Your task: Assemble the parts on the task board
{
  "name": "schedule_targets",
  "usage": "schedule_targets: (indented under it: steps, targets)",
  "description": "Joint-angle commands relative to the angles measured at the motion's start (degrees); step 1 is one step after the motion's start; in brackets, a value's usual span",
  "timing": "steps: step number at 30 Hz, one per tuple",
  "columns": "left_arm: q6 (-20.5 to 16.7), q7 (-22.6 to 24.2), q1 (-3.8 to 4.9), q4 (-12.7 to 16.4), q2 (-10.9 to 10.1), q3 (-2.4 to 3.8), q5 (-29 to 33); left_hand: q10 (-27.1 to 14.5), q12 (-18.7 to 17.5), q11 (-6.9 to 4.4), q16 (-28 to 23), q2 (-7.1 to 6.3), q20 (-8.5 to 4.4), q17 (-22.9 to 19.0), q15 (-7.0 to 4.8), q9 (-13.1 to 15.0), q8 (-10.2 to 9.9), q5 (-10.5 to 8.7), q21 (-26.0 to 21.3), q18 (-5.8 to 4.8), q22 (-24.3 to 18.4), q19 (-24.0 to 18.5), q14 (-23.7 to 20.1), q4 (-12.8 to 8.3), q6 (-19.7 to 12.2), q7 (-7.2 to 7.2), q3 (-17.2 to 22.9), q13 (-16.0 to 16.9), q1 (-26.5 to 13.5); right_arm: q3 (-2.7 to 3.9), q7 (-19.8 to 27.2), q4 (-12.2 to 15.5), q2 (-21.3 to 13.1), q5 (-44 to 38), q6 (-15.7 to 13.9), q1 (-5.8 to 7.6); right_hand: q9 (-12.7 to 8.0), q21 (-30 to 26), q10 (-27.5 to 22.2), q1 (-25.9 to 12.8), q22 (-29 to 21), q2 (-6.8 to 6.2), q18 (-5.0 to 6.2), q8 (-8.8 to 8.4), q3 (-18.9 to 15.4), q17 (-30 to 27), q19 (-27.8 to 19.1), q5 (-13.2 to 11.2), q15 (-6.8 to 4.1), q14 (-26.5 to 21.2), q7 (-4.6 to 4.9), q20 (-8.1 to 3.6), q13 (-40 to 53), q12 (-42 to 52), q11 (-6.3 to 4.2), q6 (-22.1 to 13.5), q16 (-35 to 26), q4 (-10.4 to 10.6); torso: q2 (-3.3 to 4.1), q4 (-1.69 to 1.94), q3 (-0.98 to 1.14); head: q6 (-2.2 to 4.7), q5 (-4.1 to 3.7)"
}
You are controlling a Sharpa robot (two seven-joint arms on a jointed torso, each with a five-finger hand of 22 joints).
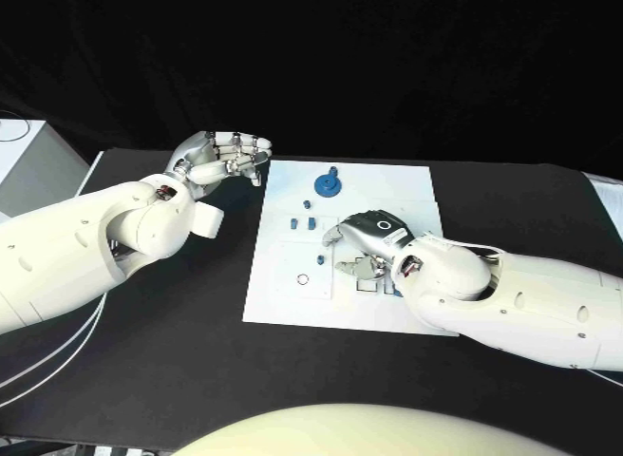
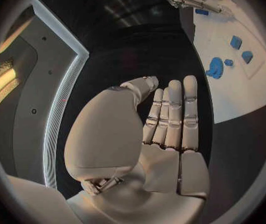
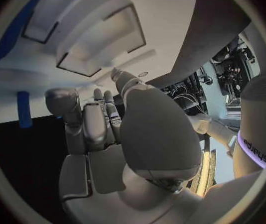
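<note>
R hand [image 1: 370, 249] low over board [image 1: 292, 304] centre, grip unclear, can't tell. L hand [image 1: 227, 155] empty, fingers part closed, off board's far-left corner. Blue parts [image 1: 330, 182] small, stiff, prob light; pinch by sides.

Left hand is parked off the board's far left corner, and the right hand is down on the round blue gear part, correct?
Not quite. The head view shows the right hand lower on the white task board, while the round blue gear part lies untouched near the far edge. The left hand is parked as you say.
</note>
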Motion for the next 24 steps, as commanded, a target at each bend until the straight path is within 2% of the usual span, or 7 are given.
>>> schedule_targets:
  steps: [1, 6, 10, 13, 16, 19, 24]
  targets:
    - [0.4, 0.2, -0.02, 0.1, -0.1, 0.05, 0.3, -0.7, -0.3, 0.06, -0.2, 0.04, 0.06, -0.1, 0.34, -0.1, 0.3, 0.37, -0.4, 0.39, -0.1, 0.1, -0.2, -0.1, 0.1, 0.08, -0.4, -0.1, 0.7, 0.40, 1.8, 1.7, -2.2, 5.0, -0.8, 0.95, -0.1, 1.0, 0.8, 0.1, 1.2, 0.30, -0.16, -0.08, 0.2, 0.6, 0.7, 0.4, -0.08, 0.6, 0.11, -0.05, 0.1, 0.6, -0.18, 0.4, 0.5, 0.5, -0.04, -0.11, -0.01, 0.52, -0.45]
    - [0.4, 0.2, -0.02, 0.0, -0.1, 0.05, 0.3, -0.7, -0.3, 0.05, -0.2, 0.12, 0.05, -0.1, 0.32, -0.1, 0.4, 0.39, -0.4, 0.41, -0.1, 0.1, -0.2, -0.2, 0.2, 0.07, -0.4, -0.1, 0.8, 1.19, 3.2, 3.0, -5.8, 8.8, 0.5, 3.02, -0.3, 2.8, 2.4, 0.3, 3.1, -0.04, -0.55, -0.07, 0.9, 1.6, 1.4, 0.4, -0.27, 0.9, 0.22, -0.15, 0.1, 1.6, -0.52, 0.9, 1.4, 1.1, -0.08, -0.18, 0.00, 1.33, -1.14]
    - [0.1, 1.0, -0.03, -0.2, 0.0, 0.05, 0.3, -0.6, -0.2, 0.04, -0.2, 0.14, 0.05, -0.1, 0.32, -0.1, 0.4, 0.38, -0.4, 0.41, -0.1, 0.1, -0.2, -0.2, 0.2, 0.06, -0.4, -0.1, 0.9, 1.52, 4.1, 2.2, -8.1, 10.0, 2.3, 5.13, -0.4, 3.9, 4.1, 0.3, 4.4, -0.47, -0.75, -0.07, 2.0, 2.4, 1.8, 0.3, -0.49, 1.2, 0.16, -0.32, 0.1, 2.4, -0.85, 1.3, 2.1, 1.5, -0.15, -0.26, 0.05, 1.93, -1.59]
    - [-0.1, 1.3, -0.06, -0.4, 0.2, 0.04, 0.3, -0.5, -0.2, 0.02, -0.2, 0.16, 0.04, -0.1, 0.30, -0.1, 0.5, 0.38, -0.4, 0.41, -0.1, 0.1, -0.2, -0.3, 0.2, 0.05, -0.4, -0.1, 0.9, 1.65, 4.6, 1.2, -9.2, 10.0, 3.9, 6.13, -0.5, 4.3, 4.7, 0.2, 4.9, -0.82, -0.84, -0.08, 2.3, 2.8, 2.0, 0.1, -0.56, 1.2, 0.11, -0.39, 0.1, 2.5, -0.95, 1.4, 2.3, 1.7, -0.13, -0.30, 0.03, 2.24, -2.02]
    - [-0.1, 1.5, -0.16, -0.4, 0.2, 0.04, 0.3, -0.5, -0.2, 0.02, -0.2, 0.16, 0.04, -0.1, 0.30, -0.1, 0.5, 0.38, -0.4, 0.41, -0.1, 0.1, -0.2, -0.3, 0.2, 0.05, -0.4, -0.1, 0.9, 1.71, 5.4, 0.2, -9.9, 9.5, 5.7, 6.60, -0.6, 4.5, 4.8, -0.4, 5.2, -1.52, -0.88, -0.17, 2.3, 2.9, 2.0, -1.7, -0.60, 1.2, -0.20, -0.46, 0.0, 2.2, -1.02, 1.5, 2.5, 2.3, -0.08, -0.21, 0.06, 2.47, -2.32]
    - [-0.1, 1.6, -0.28, -0.4, 0.3, 0.04, 0.3, -0.4, -0.1, 0.01, -0.2, 0.19, 0.04, -0.1, 0.30, -0.1, 0.5, 0.38, -0.4, 0.41, -0.1, 0.2, -0.2, -0.2, 0.3, 0.06, -0.4, -0.1, 0.9, 1.73, 6.1, -0.8, -10.1, 8.7, 6.9, 6.83, -0.6, 4.6, 4.6, -0.5, 5.4, -1.74, -0.92, -0.20, 2.1, 3.1, 2.0, -2.2, -0.60, 1.3, -0.34, -0.46, -0.1, 2.0, -0.99, 1.5, 2.7, 2.5, -0.01, -0.07, 0.07, 2.69, -2.56]
    - [-0.1, 1.7, -0.41, -0.4, 0.3, 0.04, 0.3, -0.4, -0.1, 0.01, -0.2, 0.19, 0.04, -0.1, 0.30, -0.1, 0.5, 0.38, -0.4, 0.41, -0.1, 0.2, -0.2, -0.2, 0.3, 0.06, -0.4, -0.1, 0.9, 1.74, 6.0, -2.0, -10.0, 6.4, 8.2, 6.96, -0.6, 4.9, 4.4, -0.4, 5.8, -1.88, -0.99, -0.23, 1.9, 3.5, 2.1, -2.3, -0.58, 1.4, -0.51, -0.46, -0.1, 1.8, -0.95, 1.5, 2.9, 2.5, -0.05, -0.12, 0.04, 2.73, -2.66]
